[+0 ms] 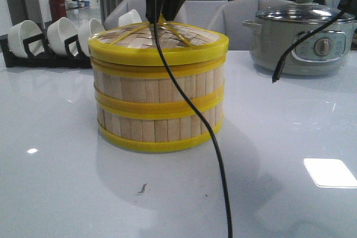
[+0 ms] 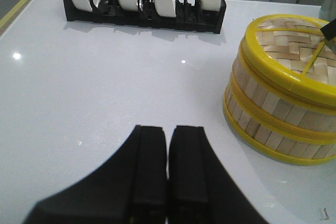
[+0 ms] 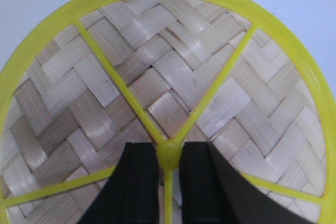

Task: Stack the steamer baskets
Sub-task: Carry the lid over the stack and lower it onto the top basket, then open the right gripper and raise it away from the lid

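Yellow-banded steamer baskets [image 1: 158,96] stood stacked mid-table, lid [image 3: 168,93] on. Our right gripper [image 3: 169,163] pinched the lid's knob [image 3: 169,157]; we judged a gentle straight release best. Left gripper [image 2: 168,169] rested closed, empty.

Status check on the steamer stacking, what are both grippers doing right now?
Left gripper shut, empty, over bare table. Right gripper shut on lid's yellow hub. Steamer baskets stacked, lid seated on top. Nothing blocking.
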Robot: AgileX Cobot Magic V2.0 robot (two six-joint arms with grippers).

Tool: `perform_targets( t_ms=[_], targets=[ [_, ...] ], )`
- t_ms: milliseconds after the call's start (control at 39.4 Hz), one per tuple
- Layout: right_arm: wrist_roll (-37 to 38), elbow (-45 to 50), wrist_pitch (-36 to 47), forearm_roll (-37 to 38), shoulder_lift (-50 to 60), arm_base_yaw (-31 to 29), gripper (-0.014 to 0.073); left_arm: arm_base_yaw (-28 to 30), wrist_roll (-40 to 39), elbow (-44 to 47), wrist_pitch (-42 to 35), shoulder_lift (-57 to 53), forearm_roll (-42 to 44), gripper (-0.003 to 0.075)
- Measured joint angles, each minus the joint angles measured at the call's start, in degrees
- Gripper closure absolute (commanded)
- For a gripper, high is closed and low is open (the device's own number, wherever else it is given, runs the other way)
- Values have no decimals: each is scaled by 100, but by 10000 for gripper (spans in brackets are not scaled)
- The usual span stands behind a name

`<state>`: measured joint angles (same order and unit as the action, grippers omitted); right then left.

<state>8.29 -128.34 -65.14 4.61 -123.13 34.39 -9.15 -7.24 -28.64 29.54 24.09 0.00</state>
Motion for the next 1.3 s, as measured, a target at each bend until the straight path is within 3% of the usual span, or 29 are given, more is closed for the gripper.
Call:
perform_targets(
  t_ms=[686, 762, 914, 965, 1295],
  targets=[
    [0, 0, 58, 9, -124, 0, 549, 0, 0, 0, 0, 0, 0, 634],
    [0, 0, 58, 9, -129, 0, 487, 0, 0, 0, 0, 0, 0, 634],
    [0, -8, 58, 9, -137, 0, 218, 0, 0, 0, 0, 0, 0, 634],
    [0, -8, 73, 9, -137, 0, 173, 0, 0, 0, 0, 0, 0, 634],
    [0, -8, 248, 9, 17, 0, 167, 0, 0, 0, 0, 0, 0, 634]
  ],
)
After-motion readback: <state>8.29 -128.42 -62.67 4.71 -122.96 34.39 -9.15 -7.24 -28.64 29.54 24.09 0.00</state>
